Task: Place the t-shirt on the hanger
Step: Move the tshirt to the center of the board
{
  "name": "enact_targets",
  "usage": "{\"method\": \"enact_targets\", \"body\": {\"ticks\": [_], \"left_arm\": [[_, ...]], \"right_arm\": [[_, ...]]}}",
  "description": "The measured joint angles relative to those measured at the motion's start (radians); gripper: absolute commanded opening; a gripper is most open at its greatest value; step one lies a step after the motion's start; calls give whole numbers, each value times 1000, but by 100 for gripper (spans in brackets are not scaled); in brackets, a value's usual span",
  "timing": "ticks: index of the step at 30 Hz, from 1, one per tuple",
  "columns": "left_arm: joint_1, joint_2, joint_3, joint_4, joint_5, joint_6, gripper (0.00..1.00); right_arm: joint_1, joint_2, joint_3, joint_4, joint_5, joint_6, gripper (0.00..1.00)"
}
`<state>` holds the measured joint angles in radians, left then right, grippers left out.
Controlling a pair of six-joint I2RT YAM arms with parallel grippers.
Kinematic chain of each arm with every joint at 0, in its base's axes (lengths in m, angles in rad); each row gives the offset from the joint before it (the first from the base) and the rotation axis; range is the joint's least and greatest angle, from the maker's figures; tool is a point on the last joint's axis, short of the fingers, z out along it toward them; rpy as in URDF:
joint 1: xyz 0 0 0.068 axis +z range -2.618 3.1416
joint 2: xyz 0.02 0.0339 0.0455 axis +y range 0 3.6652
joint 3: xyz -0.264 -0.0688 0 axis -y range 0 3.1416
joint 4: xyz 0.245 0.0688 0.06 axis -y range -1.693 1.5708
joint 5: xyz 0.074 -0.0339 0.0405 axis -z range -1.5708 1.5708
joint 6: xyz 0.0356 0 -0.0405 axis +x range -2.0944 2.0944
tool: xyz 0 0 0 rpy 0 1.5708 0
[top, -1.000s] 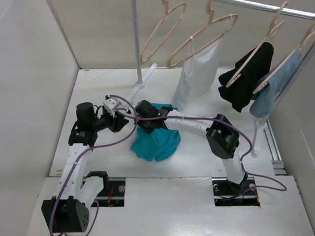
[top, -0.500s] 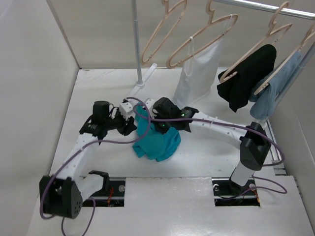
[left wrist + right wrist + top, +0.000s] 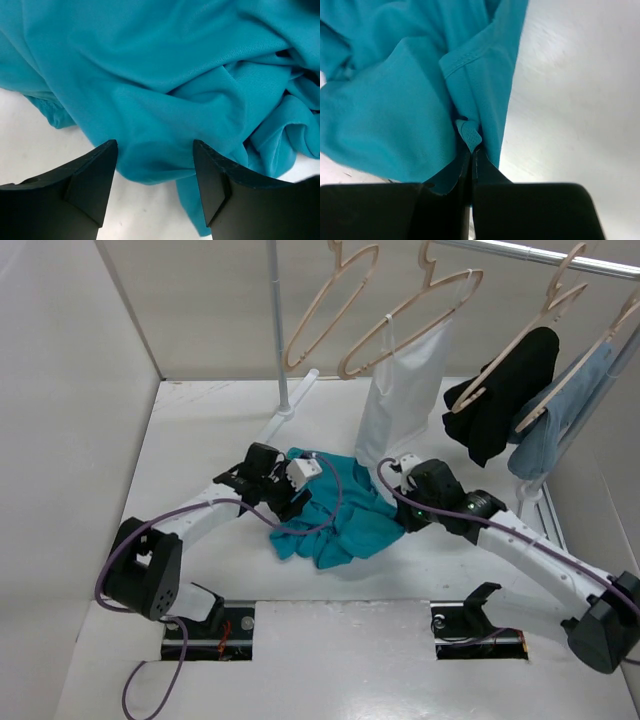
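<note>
The crumpled teal cotton t-shirt (image 3: 345,520) lies heaped on the white table (image 3: 200,440). To spread it well, the left gripper (image 3: 155,146) should bite a hem far from the right gripper (image 3: 471,144). The right jaws are pinched tight on a hemmed edge. The left jaws straddle a fold, apart, holding nothing.

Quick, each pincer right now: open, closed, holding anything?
Left pincer: open, over the t-shirt, holding nothing.
Right pincer: closed on the t-shirt.
</note>
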<state>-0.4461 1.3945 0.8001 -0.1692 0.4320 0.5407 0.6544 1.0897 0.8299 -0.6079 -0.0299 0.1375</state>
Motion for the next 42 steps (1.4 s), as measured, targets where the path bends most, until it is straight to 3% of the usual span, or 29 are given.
{"method": "enact_targets", "body": {"ticks": [2, 3, 4, 5, 7, 12, 16, 17, 19, 21, 22, 25, 31, 36, 37, 39, 42], "left_arm": [[-38, 16, -8, 21, -29, 22, 52], [-53, 25, -11, 29, -42, 37, 44], [-63, 32, -18, 42, -51, 54, 36], [-68, 41, -26, 53, -62, 70, 17], [-71, 56, -43, 79, -87, 110, 3], [-50, 70, -114, 137, -184, 209, 0], [80, 71, -116, 174, -228, 312, 0], [121, 71, -111, 183, -238, 343, 0], [191, 71, -99, 202, -261, 401, 0], [229, 71, -85, 206, -275, 469, 10], [235, 71, -75, 197, -270, 501, 25], [222, 70, -23, 119, -220, 556, 36], [201, 12, 83, -88, -3, 494, 42], [272, -177, 129, -127, 116, 332, 44], [282, -223, 138, -126, 132, 297, 46], [294, -330, 157, -92, 158, 200, 62], [298, -458, 175, -15, 166, 14, 67]], "right_arm": [[-35, -53, -43, -16, 0, 17, 0], [-54, -71, -60, -21, 0, 24, 0], [-74, -84, -75, -29, 0, 30, 1], [-92, -89, -87, -39, -4, 40, 3], [-119, -86, -100, -44, -4, 45, 4], [-131, -41, -107, -60, -8, 59, 9], [-131, -35, -110, -93, -13, 100, 14], [-131, -35, -111, -98, -13, 111, 16], [-131, -35, -117, -101, -16, 141, 31], [-131, -31, -137, -96, -28, 158, 47], [-131, -24, -149, -93, -35, 163, 61], [-131, 22, -171, -87, -58, 166, 69], [-117, 74, -102, -87, -44, 115, 75], [-83, 83, 12, -34, -23, 64, 82], [-83, 83, 20, -14, -24, 56, 82], [-83, 85, 26, 28, -28, 39, 82], [-82, 113, 28, 63, -34, 16, 82]]}}
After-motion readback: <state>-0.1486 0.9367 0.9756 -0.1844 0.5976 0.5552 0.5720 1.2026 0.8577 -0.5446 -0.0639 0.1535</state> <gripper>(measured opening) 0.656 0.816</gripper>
